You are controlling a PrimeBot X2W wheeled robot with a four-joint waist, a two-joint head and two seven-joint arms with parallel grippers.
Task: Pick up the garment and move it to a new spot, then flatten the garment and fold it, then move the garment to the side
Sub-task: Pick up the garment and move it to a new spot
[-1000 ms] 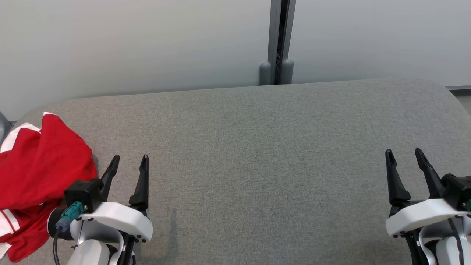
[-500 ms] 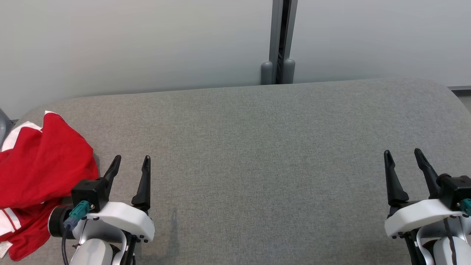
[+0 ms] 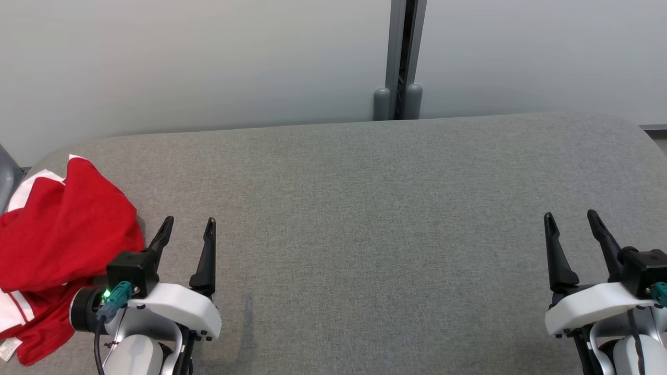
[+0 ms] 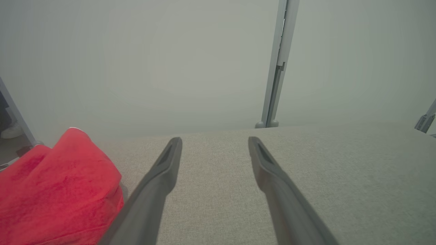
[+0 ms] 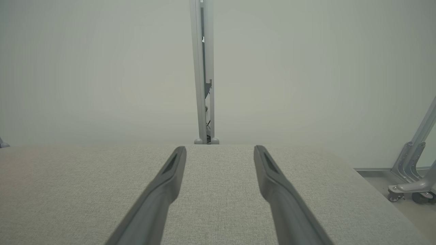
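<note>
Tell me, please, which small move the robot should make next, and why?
Probably swing the left gripper toward the red garment, which lies crumpled at the left end of the grey table, close beside it. Both grippers are open and hold nothing; the right gripper is far off near the other end, so the left one seems better placed.

Robot at the ready: its left gripper (image 3: 188,220) and right gripper (image 3: 569,214) sit at the lower corners of the head view, well apart and at about the same height. Each has its two long dark fingers (image 3: 204,260) spread wide and pointing forward. White wrist housings (image 3: 174,310) carry the fingers. A small green light (image 3: 107,295) glows beside the black module (image 3: 133,272) on the left wrist.
</note>
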